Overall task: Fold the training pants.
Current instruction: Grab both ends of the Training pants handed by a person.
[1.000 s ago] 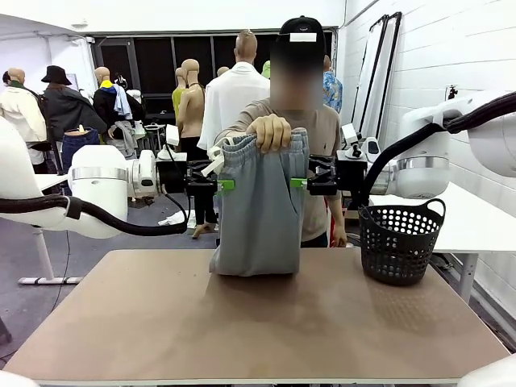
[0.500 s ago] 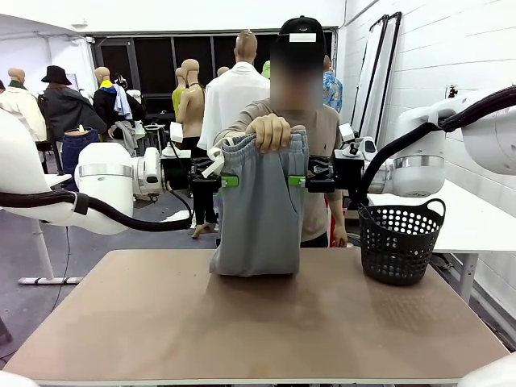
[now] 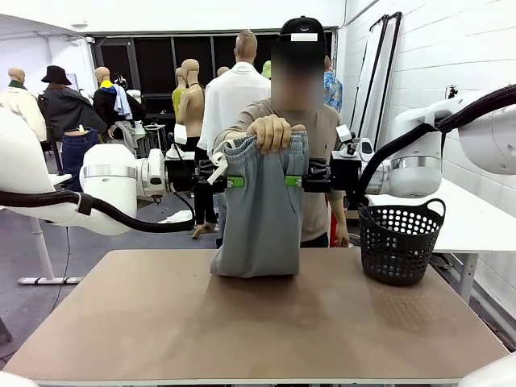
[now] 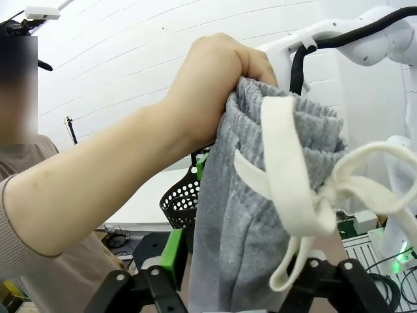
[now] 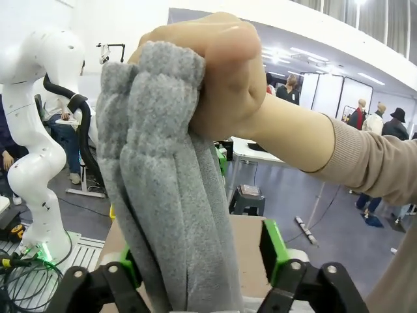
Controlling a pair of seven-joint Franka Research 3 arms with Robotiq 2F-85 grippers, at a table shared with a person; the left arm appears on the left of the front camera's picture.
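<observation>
A person's hand (image 3: 271, 132) holds up the light grey training pants (image 3: 258, 218) by the bunched waistband, and their lower end rests on the table (image 3: 258, 322). My left gripper (image 3: 234, 181) has come in at the pants' left edge and my right gripper (image 3: 292, 181) at their right edge, both just under the waistband. In the left wrist view the grey cloth (image 4: 234, 228) and white drawstring (image 4: 293, 195) hang between my left gripper's (image 4: 238, 274) spread fingers. In the right wrist view the cloth (image 5: 169, 195) stands between my right gripper's (image 5: 199, 267) green pads (image 5: 270, 251), with a gap at one side.
A black perforated basket (image 3: 401, 240) stands at the table's far right. The person stands right behind the far edge. The brown tabletop in front of the pants is bare.
Both grippers have moved slightly further inward at the pants' left and right edges. Their jaws have narrowed a little. The person's hand and the pants have stayed put.
</observation>
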